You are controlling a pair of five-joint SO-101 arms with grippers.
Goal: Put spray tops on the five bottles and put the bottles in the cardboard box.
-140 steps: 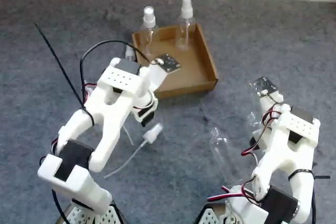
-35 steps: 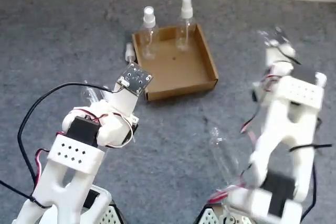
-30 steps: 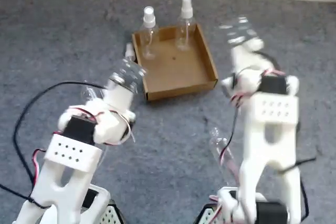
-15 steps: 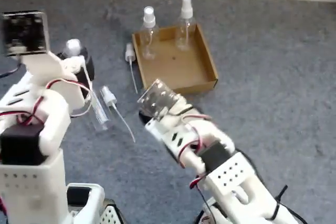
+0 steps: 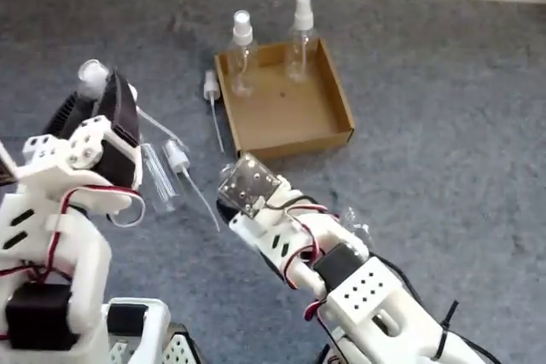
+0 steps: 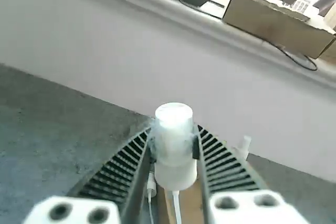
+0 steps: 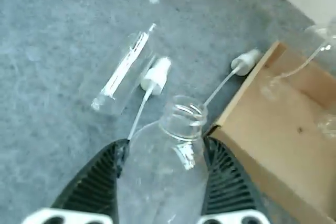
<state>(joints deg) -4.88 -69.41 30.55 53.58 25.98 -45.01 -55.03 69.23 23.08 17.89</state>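
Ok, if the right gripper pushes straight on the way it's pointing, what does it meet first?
Probably the loose spray top lying beside the fallen bottle; the open bottle in the right gripper would touch it first. Depth is hard to judge.

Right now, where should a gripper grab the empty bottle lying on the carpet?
Probably grip the bottle across its round middle, straight down from above. It lies flat on its side, and a loose spray top sits close beside it, so mind that side.
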